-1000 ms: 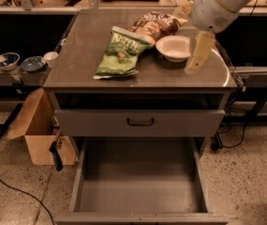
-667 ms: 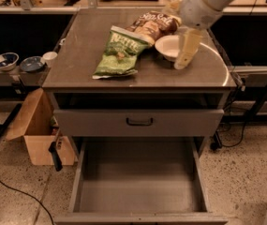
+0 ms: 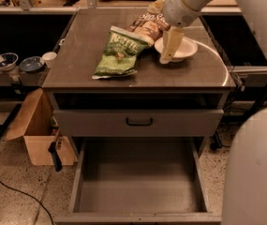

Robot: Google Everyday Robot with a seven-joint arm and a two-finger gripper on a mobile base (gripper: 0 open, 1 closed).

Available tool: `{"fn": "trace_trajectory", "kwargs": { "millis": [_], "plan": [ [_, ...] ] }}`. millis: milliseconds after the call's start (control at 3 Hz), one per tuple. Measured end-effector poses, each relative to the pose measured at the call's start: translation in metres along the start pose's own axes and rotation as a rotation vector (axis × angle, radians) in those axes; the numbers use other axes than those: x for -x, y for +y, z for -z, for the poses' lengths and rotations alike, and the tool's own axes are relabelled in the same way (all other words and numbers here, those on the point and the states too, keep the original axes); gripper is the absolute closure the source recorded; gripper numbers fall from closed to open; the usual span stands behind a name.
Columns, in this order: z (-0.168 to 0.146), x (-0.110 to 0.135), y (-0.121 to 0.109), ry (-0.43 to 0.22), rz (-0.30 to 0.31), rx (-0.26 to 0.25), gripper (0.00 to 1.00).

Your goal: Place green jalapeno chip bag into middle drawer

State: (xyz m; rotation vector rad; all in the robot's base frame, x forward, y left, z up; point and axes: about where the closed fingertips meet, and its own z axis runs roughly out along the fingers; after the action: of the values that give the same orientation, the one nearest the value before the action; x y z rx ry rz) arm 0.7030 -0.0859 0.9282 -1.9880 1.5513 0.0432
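Note:
The green jalapeno chip bag (image 3: 118,55) lies flat on the grey table top (image 3: 77,46), left of centre, with its pale top edge towards the back. My gripper (image 3: 167,55) hangs from the white arm at the upper right. It is just right of the bag and over the left rim of a white bowl (image 3: 182,48), holding nothing that I can see. The middle drawer (image 3: 137,179) is pulled out below the table, a wide grey tray with nothing in it.
A brown-and-tan chip bag (image 3: 148,25) lies behind the green one. A shut drawer front with a black handle (image 3: 139,122) sits above the open drawer. A cardboard box (image 3: 34,135) stands at the left, with bowls (image 3: 4,60) on a side shelf. My white body (image 3: 257,172) fills the lower right.
My arm and gripper have moved left across the table, from the right side of the bowl to its left rim, closer to the green bag. The bags have not moved.

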Motion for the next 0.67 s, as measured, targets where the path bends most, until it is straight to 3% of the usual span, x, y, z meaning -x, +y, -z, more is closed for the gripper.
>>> {"fn": "trace_trajectory", "kwargs": {
  "millis": [333,667],
  "plan": [
    [-0.018,0.008,-0.011,-0.024,0.019,0.008,0.00],
    [-0.047,0.026,-0.018,-0.075,0.055,0.052,0.00]
  ]
}}
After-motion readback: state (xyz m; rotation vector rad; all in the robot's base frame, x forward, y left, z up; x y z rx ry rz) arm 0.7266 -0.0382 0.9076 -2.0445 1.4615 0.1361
